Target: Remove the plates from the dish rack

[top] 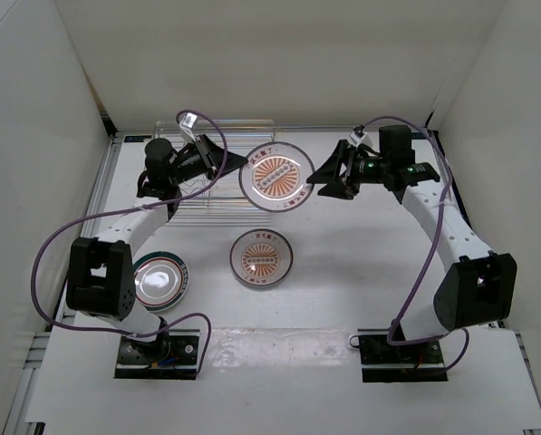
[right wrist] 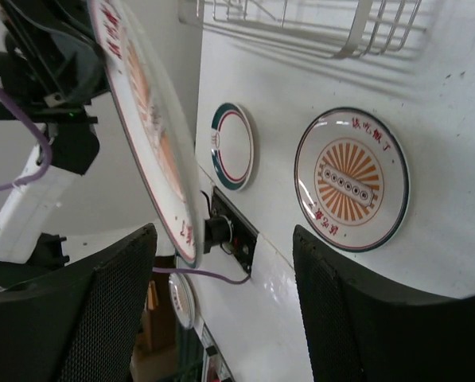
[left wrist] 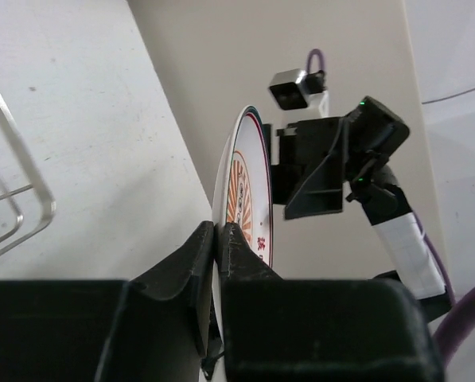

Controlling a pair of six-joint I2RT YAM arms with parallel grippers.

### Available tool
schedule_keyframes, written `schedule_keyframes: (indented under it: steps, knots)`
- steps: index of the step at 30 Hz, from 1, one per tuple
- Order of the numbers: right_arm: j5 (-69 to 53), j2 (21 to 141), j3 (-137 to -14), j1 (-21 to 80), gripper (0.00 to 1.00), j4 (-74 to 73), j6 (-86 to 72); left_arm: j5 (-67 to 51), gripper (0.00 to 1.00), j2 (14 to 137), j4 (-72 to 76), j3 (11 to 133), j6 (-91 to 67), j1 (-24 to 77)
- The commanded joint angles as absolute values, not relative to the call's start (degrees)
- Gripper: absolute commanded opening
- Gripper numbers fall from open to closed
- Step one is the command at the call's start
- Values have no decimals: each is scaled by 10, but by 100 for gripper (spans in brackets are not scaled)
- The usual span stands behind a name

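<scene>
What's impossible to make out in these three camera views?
Dish rack: left arm hides much of it from above; left wrist view's edge cuts it off.
Plain plate: left arm covers part of its rim, top view.
Held plate: top cut off, right wrist view.
Sunburst plate on the table: lettering too small to read, top view.

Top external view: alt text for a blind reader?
The left arm holds a sunburst plate by the rim beside the dish rack; the right arm has jaws open at its opposite edge. A second sunburst plate and a plain plate lie on the table.
</scene>
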State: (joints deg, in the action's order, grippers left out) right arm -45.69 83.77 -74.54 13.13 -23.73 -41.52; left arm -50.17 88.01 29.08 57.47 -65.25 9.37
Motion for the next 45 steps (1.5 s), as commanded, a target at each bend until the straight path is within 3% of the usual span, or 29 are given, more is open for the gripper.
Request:
schedule_keyframes:
  steps: [1,4,7,10,11,15,16,17,18,20,21,24,28,39,45]
  knots:
    - [-475,819,-742,145,72,-228,-401,-504,0,881,339,624,-689,117]
    - [-480,826,-744,155,70,-209,-406,-498,0,892,340,637,-690,139]
    - [-484,833,-748,166,60,-198,-410,-500,0,902,326,639,-683,171]
    - [-472,833,-737,170,23,-205,-394,-497,0,898,337,624,-685,180]
    - [-465,831,-729,168,0,-213,-401,-501,13,897,335,621,-686,181]
    - [-418,824,-685,164,0,-247,-372,-511,39,870,266,571,-671,160]
    - [-413,821,-679,166,0,-267,-348,-513,50,850,244,563,-646,154]
    - [-392,821,-673,165,0,-271,-345,-512,67,841,223,558,-634,145]
    - [-386,819,-653,167,0,-272,-340,-504,100,819,169,553,-615,142]
    - [-381,828,-643,168,0,-268,-333,-478,100,779,29,563,-491,139]
    - [-380,831,-642,170,0,-270,-326,-404,100,750,-155,601,-450,140]
    - [-387,859,-646,183,0,-275,-305,-296,100,695,-331,635,-300,145]
    - [-383,896,-660,220,0,-277,-275,-186,100,602,-406,617,-275,127]
    - [-366,973,-681,327,0,-263,-233,-134,100,426,-518,486,-322,113]
    - [-331,1009,-687,351,14,-273,-214,-119,100,392,-544,470,-323,112]
